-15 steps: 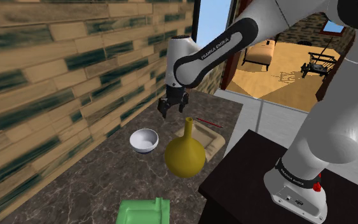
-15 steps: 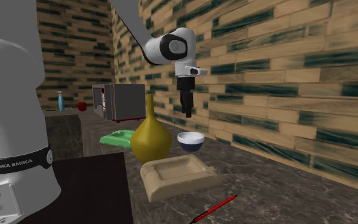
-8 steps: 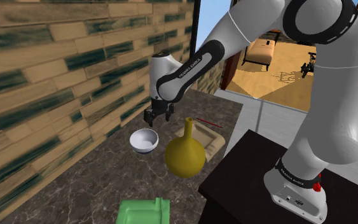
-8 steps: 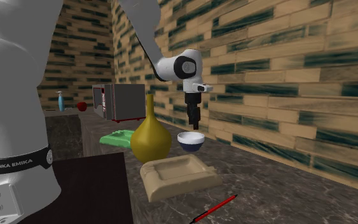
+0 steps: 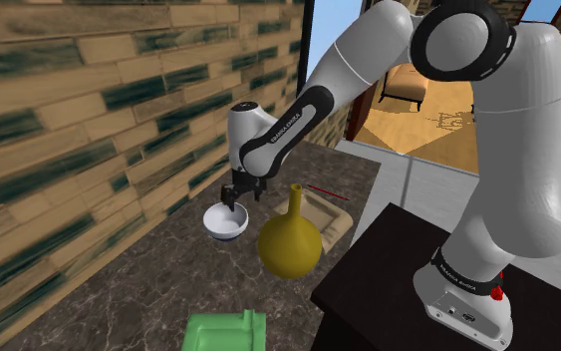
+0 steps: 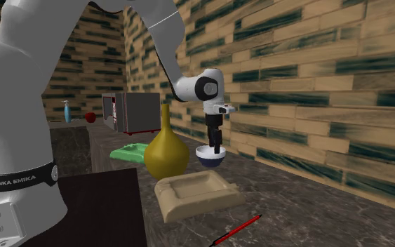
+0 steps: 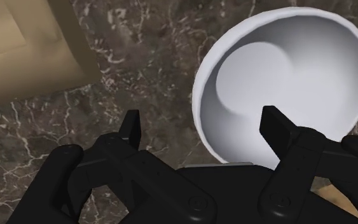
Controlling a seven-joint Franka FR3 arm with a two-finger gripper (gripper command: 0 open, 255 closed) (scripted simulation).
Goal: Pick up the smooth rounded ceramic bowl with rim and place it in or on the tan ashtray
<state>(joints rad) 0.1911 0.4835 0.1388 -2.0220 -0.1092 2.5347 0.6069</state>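
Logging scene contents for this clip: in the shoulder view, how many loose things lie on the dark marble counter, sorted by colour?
White: 1, round white bowl with rim
Yellow: 1, mustard-yellow long-necked round vase
Tan: 1, square tan ashtray
Red: 1, thin red pen
Green: 1, boxy green container
Total: 5

bowl (image 6: 210, 158): I read white inside, dark blue outside
ashtray (image 6: 196, 193): plain tan
vase (image 5: 290, 244): mustard yellow
counter (image 5: 119, 299): dark brown marble, white veins
wall (image 5: 69, 110): tan bricks with dark green streaks
gripper (image 7: 201, 119): all black on my feed
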